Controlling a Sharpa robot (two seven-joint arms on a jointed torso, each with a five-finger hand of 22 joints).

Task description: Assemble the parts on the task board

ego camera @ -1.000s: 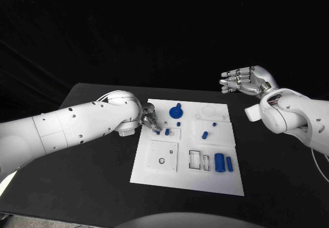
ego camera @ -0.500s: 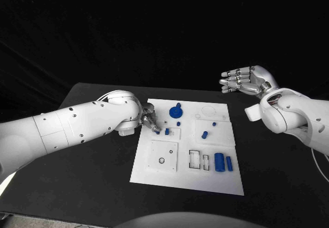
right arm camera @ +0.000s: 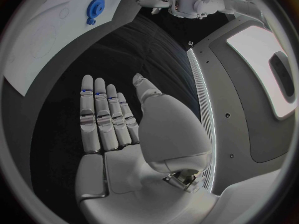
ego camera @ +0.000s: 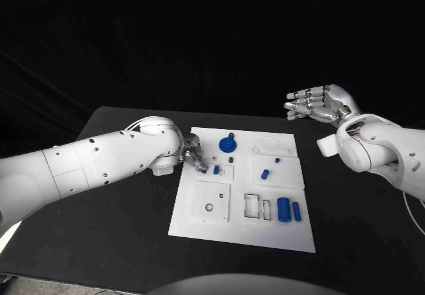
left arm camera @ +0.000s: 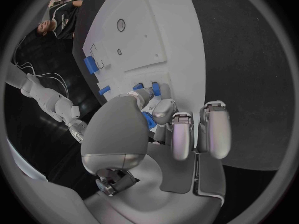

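Head view: left hand (ego camera: 192, 155) fingers pinch a blue part (left arm camera: 147, 119) over the task board (ego camera: 200, 224); right hand (ego camera: 320, 103) fingers spread, empty

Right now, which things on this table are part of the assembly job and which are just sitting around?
Part of the job:
task board
blue gear
blue cylinder
small blue part pinched by the left robot hand

Just around:
black table
right robot hand, raised off the board, holding nothing
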